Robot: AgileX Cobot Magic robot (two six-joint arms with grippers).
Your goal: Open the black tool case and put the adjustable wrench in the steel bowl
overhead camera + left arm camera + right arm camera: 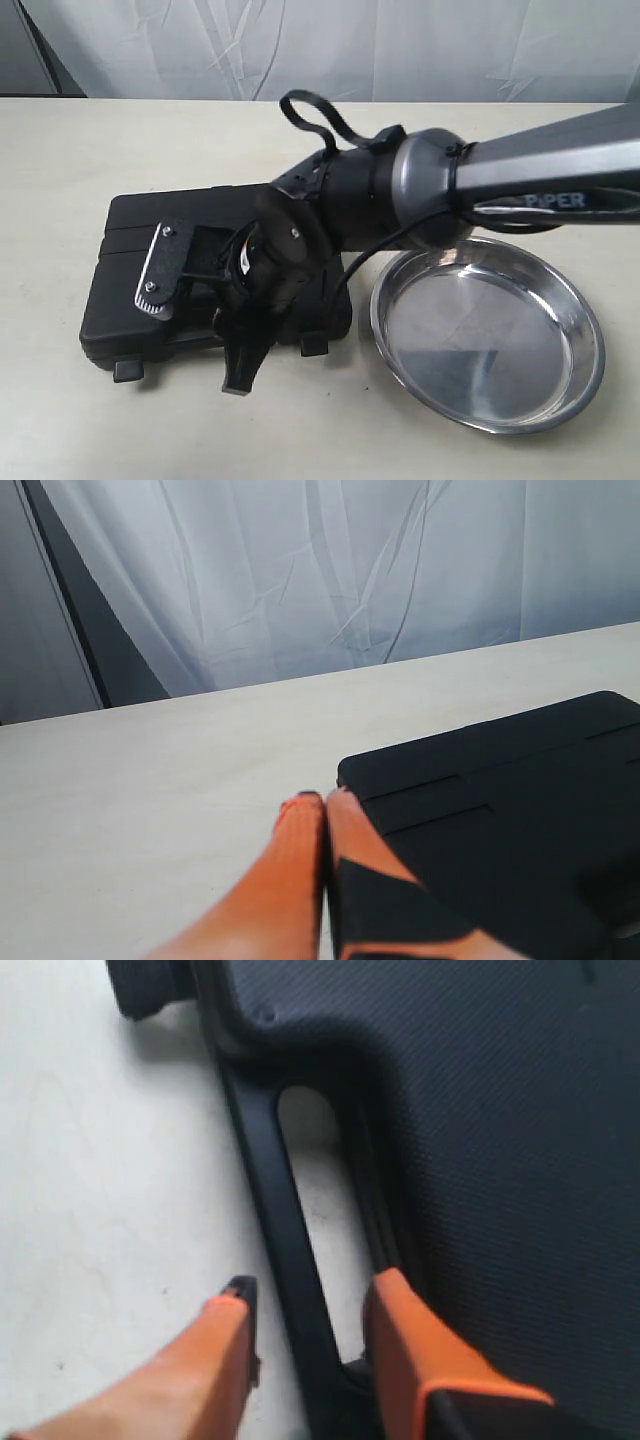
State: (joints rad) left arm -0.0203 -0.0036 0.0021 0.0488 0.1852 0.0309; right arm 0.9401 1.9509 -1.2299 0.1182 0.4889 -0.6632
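The right gripper [312, 1288], released, straddled the handle [275, 1190] of the shut black case [125, 225], lying beside the bowl [480, 340] away from the worktop's curtained edge, while the left gripper [322, 800] was clenched on nothing.

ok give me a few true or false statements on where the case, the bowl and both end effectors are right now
1. The black tool case is closed. True.
2. The steel bowl holds a tool. False: it is empty.
3. The right end effector is open, with a finger on either side of the case's handle. True.
4. The left end effector is wide open. False: its fingers are pressed together, gripping nothing.
5. The bowl rests on the case. False: it stands beside it on the table.
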